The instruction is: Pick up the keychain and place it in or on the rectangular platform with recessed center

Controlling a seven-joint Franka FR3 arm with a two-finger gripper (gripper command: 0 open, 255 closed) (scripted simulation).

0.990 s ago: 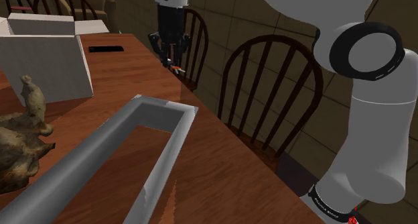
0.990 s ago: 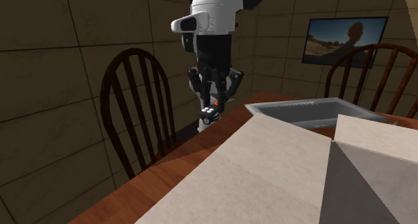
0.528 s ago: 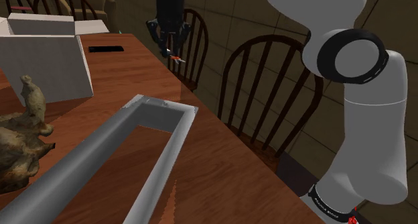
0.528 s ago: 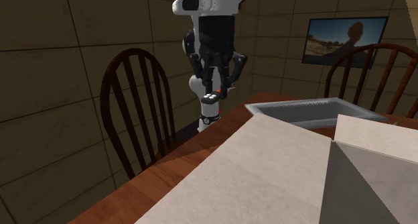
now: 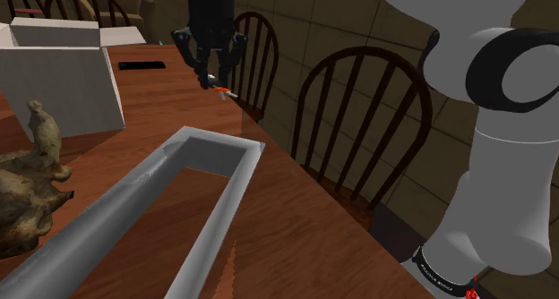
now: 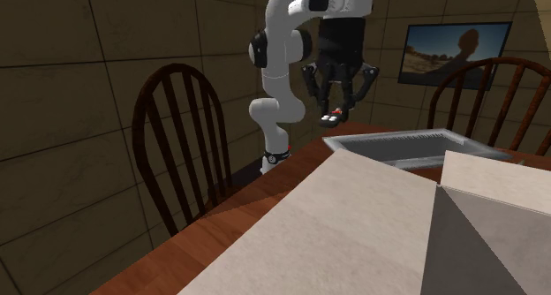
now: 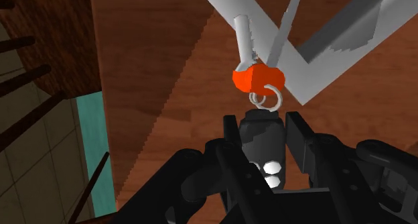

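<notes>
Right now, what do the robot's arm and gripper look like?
The arm is made of smooth white rounded links with a black joint ring edged by a thin pale line. A black collar with small lettering and a red mark circles its foot. The gripper is all black, with two fingers.

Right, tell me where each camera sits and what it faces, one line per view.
Shoulder view: beside the white arm, looking along the reddish-brown wooden table at the grey rectangular tray; the black gripper shows.
Second exterior view: low across the table, behind a white box, facing the arm.
Wrist view: on the hand, looking down; black fingers clasp the black-and-orange keychain.
All share keychain and tray.
</notes>
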